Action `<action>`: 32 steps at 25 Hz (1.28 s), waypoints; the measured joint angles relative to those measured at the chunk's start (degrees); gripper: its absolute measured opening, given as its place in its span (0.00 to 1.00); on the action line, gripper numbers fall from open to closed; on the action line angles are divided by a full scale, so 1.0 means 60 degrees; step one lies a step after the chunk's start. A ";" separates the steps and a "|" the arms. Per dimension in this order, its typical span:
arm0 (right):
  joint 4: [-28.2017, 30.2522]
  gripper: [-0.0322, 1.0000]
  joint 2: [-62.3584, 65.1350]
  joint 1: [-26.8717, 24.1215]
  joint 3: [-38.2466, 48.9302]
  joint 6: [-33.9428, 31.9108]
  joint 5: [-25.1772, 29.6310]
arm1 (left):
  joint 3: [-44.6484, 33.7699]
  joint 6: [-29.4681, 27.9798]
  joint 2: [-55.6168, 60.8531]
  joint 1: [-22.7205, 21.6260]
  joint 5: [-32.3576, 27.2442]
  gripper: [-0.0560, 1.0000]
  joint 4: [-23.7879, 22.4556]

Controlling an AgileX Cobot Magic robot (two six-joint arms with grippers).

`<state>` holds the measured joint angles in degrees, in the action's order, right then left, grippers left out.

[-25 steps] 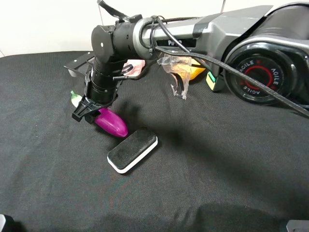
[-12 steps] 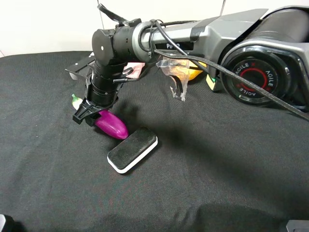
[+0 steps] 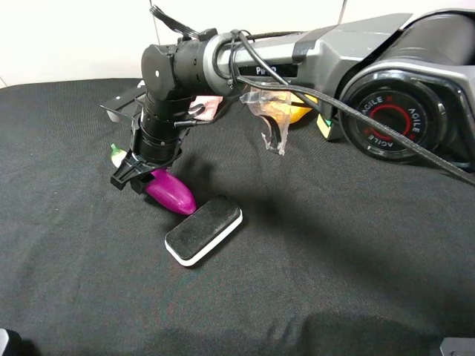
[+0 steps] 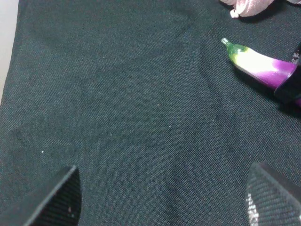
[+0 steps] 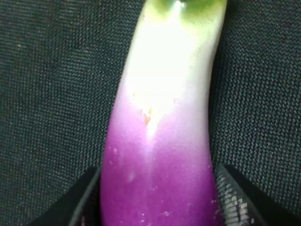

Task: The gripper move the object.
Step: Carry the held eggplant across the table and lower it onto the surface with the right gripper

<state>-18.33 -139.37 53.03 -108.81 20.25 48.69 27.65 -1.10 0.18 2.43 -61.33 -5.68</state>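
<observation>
Right gripper point(image 3: 136, 176) has reached across to the left side of the black cloth point(image 3: 334, 259) and it's pointing pretty much straight down onto the purple eggplant point(image 3: 172, 191). In the right wrist view you can see both fingers point(image 5: 87, 200) snug against either side of the purple part, so it's clamped on it, jaws only as wide as the eggplant itself. The eggplant is lying on the cloth, with the green stem end poking out past the claw toward the left edge and the fat purple end pointing toward the eraser point(image 3: 203, 230). The eraser, white with a black top, sits just beside that purple end, and I can't tell if they touch.

Left gripper point(image 4: 164, 200) is spread wide with nothing in it, just bare cloth between the tips. From its camera the eggplant's stem and white neck point(image 4: 261, 66) show up well off to one side, with something pink point(image 4: 249, 5) beyond it. A yellow mango point(image 3: 300, 111) is tucked behind the right arm.
</observation>
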 joint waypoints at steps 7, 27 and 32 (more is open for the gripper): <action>-0.0002 0.45 0.0000 0.0000 0.0000 -0.0139 -0.0039 | 0.0000 0.0000 0.0000 0.0000 0.0000 0.72 0.0000; -0.0002 0.70 0.0000 0.0000 -0.0091 -0.0226 -0.0195 | 0.0000 0.0000 0.0000 0.0000 0.0000 0.72 0.0000; 0.0583 0.70 0.0000 0.0000 -0.1009 -0.0603 0.1054 | 0.0000 0.0000 0.0000 0.0000 0.0000 0.72 0.0000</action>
<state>-14.83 -139.37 53.03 -114.86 16.63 55.02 27.65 -1.10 0.18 2.43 -61.33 -5.68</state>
